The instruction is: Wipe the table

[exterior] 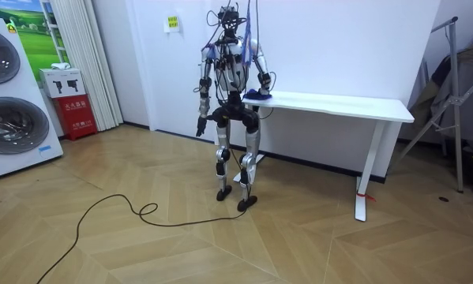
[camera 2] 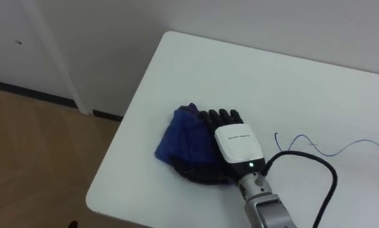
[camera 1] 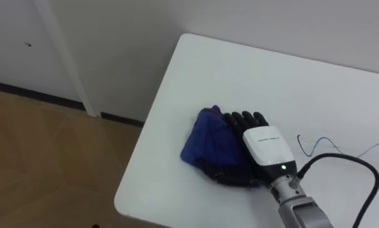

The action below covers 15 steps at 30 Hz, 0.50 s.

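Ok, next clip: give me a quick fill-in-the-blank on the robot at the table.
1. The right robot hand rests flat on a ____ cloth.
2. The cloth lies on the ____ table, near its corner.
3. The left robot hand hangs by the robot's ____.
Missing words: blue; white; side.

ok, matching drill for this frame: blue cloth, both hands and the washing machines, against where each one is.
Things:
1. blue cloth
2. right hand
3. left hand
4. washing machines

Places:
A. hangs at the robot's side, off the table
B. lies near the table's corner, under a hand
C. rests on the cloth, fingers laid flat
D. stand at the room view's left edge

Pairs: 1-B, 2-C, 3-A, 4-D
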Motion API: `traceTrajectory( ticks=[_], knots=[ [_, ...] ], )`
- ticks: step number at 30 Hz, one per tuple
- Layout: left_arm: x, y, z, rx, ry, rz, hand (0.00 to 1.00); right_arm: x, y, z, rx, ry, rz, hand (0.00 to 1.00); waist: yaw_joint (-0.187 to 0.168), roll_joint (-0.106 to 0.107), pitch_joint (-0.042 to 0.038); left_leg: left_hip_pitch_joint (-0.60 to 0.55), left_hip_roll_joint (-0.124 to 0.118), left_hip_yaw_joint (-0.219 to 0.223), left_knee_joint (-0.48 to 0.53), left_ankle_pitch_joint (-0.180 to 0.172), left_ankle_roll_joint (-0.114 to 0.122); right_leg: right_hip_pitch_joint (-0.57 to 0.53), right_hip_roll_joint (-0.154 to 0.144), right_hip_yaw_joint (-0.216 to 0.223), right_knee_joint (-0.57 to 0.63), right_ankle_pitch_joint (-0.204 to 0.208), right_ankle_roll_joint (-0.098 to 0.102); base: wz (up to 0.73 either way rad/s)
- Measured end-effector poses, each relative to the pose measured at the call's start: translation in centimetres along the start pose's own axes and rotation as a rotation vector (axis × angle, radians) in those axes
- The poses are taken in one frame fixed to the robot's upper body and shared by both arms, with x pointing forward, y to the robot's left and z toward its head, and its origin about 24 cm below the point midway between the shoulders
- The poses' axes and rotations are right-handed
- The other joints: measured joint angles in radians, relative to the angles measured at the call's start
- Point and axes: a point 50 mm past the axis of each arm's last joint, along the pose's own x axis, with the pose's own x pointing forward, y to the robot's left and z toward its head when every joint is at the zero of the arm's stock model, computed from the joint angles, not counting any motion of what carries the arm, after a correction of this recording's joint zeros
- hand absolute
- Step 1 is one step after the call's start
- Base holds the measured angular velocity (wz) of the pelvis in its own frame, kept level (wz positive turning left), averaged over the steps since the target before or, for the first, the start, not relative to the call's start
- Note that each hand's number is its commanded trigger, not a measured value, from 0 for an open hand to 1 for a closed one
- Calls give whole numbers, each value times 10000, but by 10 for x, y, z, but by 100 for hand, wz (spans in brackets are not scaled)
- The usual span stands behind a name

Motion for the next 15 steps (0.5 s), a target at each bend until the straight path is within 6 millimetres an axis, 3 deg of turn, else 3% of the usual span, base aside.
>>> traceTrajectory(
  ticks=[15],
  knots=[
    [0,-2,3,3,-93,-32,0,-2,6,-2,50,8,209,0,-66,45,-50,31,-13,5,5,0,1,21,1,16,4,0,0,0]
  ],
)
